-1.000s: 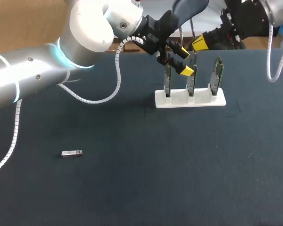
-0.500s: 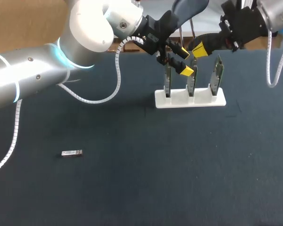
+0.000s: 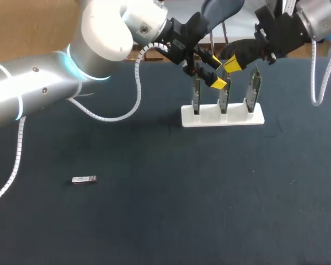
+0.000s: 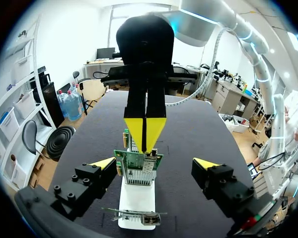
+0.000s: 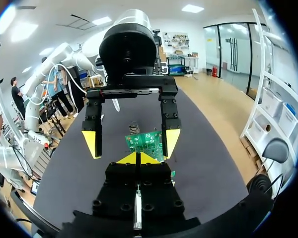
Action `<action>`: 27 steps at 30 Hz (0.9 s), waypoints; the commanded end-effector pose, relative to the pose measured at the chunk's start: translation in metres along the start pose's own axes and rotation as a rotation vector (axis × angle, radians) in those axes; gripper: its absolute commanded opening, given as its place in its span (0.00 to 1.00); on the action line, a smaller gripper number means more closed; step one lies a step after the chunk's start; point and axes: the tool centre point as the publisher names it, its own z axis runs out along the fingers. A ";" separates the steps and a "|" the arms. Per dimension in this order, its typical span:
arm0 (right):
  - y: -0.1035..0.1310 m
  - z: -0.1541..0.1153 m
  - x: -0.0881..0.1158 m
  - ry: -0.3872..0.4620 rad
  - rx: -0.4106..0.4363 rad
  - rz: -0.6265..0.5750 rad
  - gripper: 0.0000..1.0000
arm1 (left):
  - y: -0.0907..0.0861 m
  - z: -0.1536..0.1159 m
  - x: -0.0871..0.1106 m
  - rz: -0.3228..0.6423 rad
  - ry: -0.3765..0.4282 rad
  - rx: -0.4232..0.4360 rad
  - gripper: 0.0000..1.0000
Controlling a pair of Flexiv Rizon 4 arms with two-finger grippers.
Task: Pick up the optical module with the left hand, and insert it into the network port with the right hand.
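Over the last second my right gripper point(image 3: 231, 64) swings in toward the left one, so its clenched yellow tips now sit right at the top edge of the middle green circuit board point(image 4: 139, 168). I see nothing pinched between them. My left gripper point(image 3: 216, 72) has not shifted: it hangs empty, fingers spread wide to either side of that same board, which stands upright with two others in the white slotted rack point(image 3: 220, 117). The small silver optical module point(image 3: 84, 179) has not moved either; it lies flat on the dark table point(image 3: 154, 221), well apart from both grippers. I judge the pick-up as already done: another module seems to be in the middle board's port, and the right gripper is pressing down on it
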 end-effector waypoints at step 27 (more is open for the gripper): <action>-0.006 -0.100 0.012 -0.144 -0.012 -0.072 0.00 | 0.002 0.000 -0.001 -0.002 0.005 0.003 1.00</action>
